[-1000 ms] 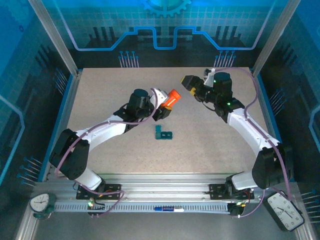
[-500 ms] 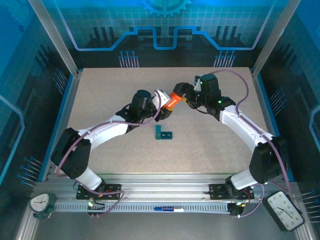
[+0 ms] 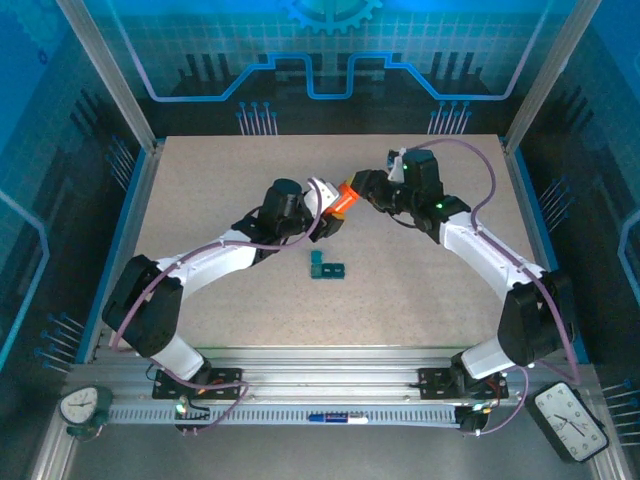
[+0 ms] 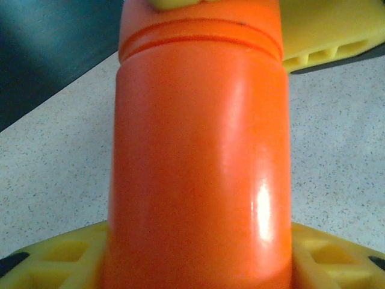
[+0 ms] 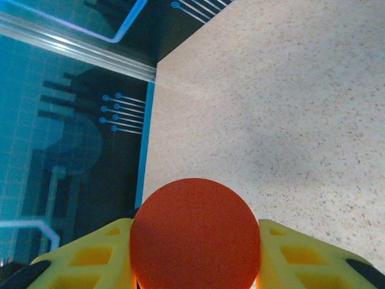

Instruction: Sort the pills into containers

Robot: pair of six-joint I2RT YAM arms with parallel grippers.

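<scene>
**Both claws on the orange bottle, pill box lying free on the table**

On my overhead feed the two arms meet over the middle of the speckled table (image 3: 200, 170). The left gripper (image 3: 330, 211) is clenched around the body of the orange pill bottle (image 3: 345, 197), which it holds off the surface, tilted, with its cap end pointing toward the right arm. From the left wrist camera I see the bottle (image 4: 198, 156) up close, wedged between the yellow fingers (image 4: 54, 259) at its base.

The right gripper (image 3: 364, 187) is at the cap end. Its wrist camera looks end-on at the round orange cap (image 5: 195, 232), with a yellow finger (image 5: 90, 259) pressed against each side, so I read this claw as clamped on the cap.

The dark-teal pill box (image 3: 326, 267) lies flat on the table, nearer to the arm bases than the bottle, between the two arms and apart from both grippers. It is too small on my feed to tell how its lids stand.
</scene>
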